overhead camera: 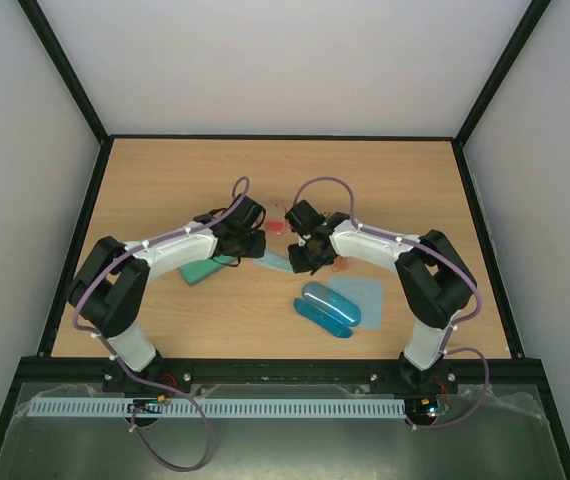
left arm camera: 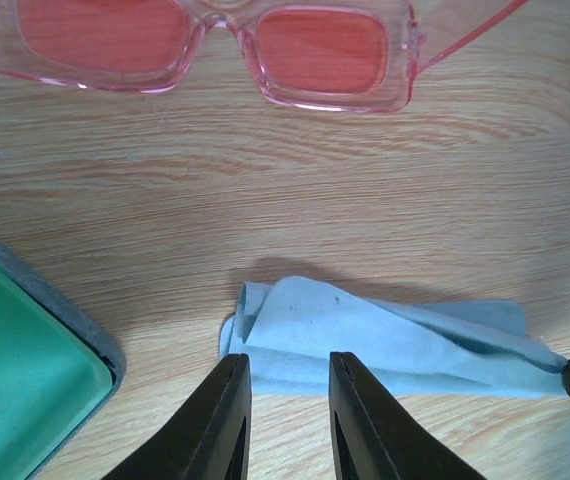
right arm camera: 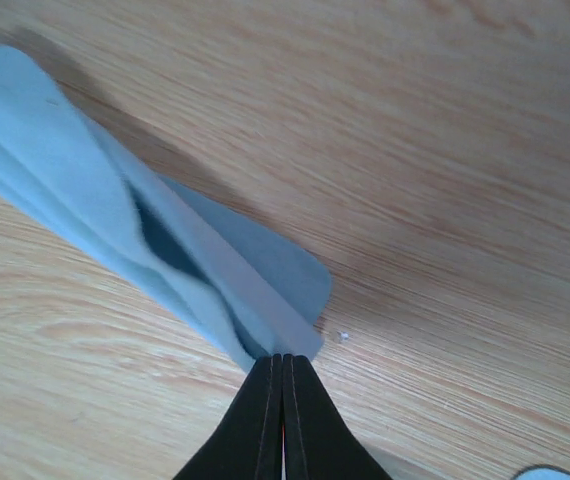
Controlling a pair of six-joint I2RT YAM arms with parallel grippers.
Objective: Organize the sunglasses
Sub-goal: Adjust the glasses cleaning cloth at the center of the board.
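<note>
While right gripper [right arm camera: 283, 360] pinches cloth [right arm camera: 65, 200] corner | left gripper [left arm camera: 287, 360] parted over edge

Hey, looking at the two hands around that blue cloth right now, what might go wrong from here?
1. The right hand is shut on just one end of the pale blue cloth, while the left hand stands open at the other end. If pulled now, the crumpled cloth may slip out or drag along bunched.
2. The red-pink sunglasses lie on the table just beyond the cloth, so a forward sweep could knock them.
</note>
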